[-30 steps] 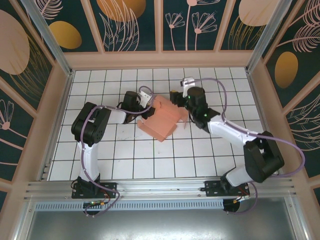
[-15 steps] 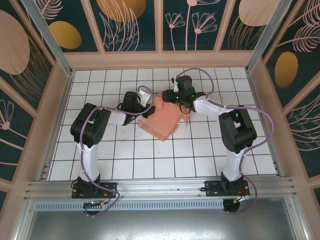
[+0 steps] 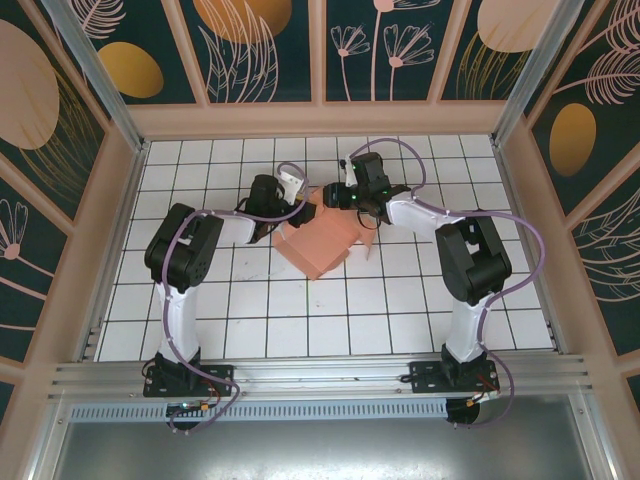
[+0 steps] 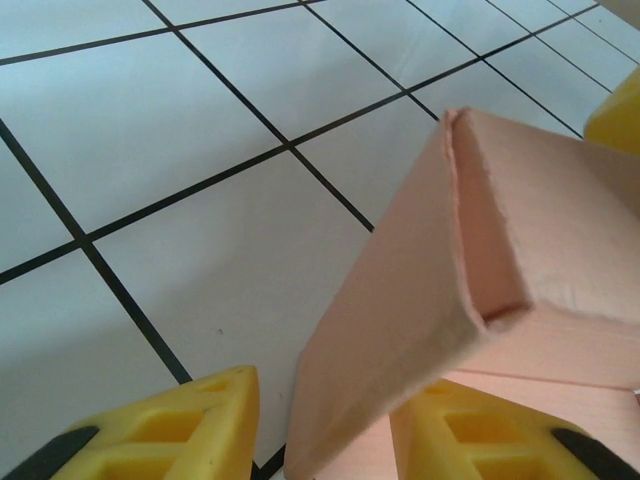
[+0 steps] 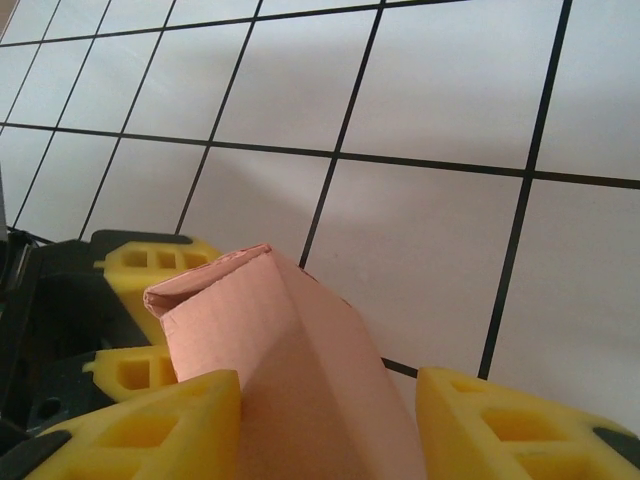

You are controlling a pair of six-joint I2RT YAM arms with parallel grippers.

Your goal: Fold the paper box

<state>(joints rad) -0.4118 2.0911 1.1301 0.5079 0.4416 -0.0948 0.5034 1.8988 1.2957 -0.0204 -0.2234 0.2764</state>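
Top view: paper box (image 3: 322, 240) lies on the tiled table (image 3: 400, 310), in the far half near the middle. It's turned diagonal and partly folded, w/ card raised at its far corner. Both arms reach in to that far end. The left gripper (image 3: 296, 207) is at the box's far-left edge and the right gripper (image 3: 336, 197) at the far tip, the two close together.

Left wrist cam: left gripper (image 4: 325, 435) has its jaws partway apart, w/ an upright folded wall of the box (image 4: 400, 300) running btwn them. Bare tile shows btwn the left-hand finger (image 4: 180, 430) and the card, so it isn't clamped; the jaws stand loose around it. The other finger sits behind the card, and contact there can't be judged.

Right wrist cam: right gripper (image 5: 330, 420) straddles a raised folded ridge of the box (image 5: 290, 380), jaws roughly half apart. The card nearly fills the gap (left-hand pad (image 5: 150, 430) looks to be touching, w/ a sliver of space by the other). Can't tell if it's pinching or just around it. At the ridge's far end, the left gripper's yellow fingers (image 5: 150, 265) sit just beside the same bit of card.
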